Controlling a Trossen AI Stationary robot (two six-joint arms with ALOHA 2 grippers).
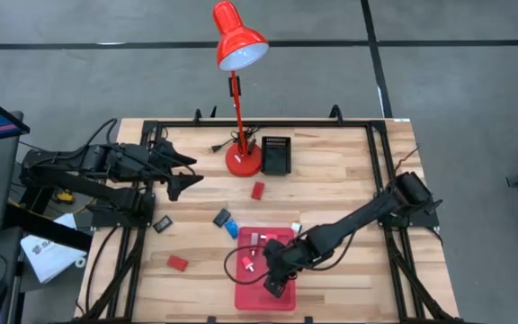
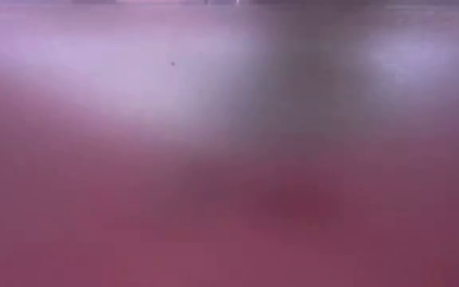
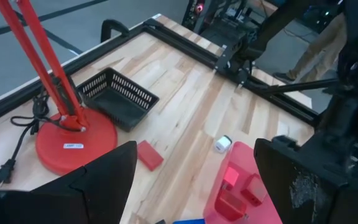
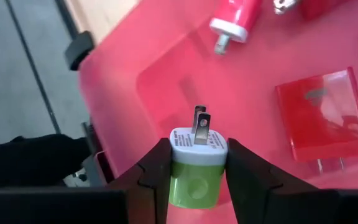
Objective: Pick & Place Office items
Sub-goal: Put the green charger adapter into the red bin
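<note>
My right arm reaches in from the right edge of the worktop, stretched low and diagonally with its wrist bent down over the red tray. The right tool is clamped on a white-green plug adapter, the two fingers pressing its sides, its metal prongs pointing away from the wrist. It hangs just above the tray floor. On the tray beside it lie a flat red block with prongs and a red-and-white plug piece.

My left arm sits folded at the left side of the worktop, forearm level, pointing toward the middle. The left tool is spread wide and holds nothing, hovering above the wood.

Loose on the worktop I see a red block just in front of the lamp base, a blue piece and a dark piece close together near the tray's far left corner, a black piece further left, and another red block near the front left. A black mesh basket stands just beside the lamp base. The low view is only a pink blur.
</note>
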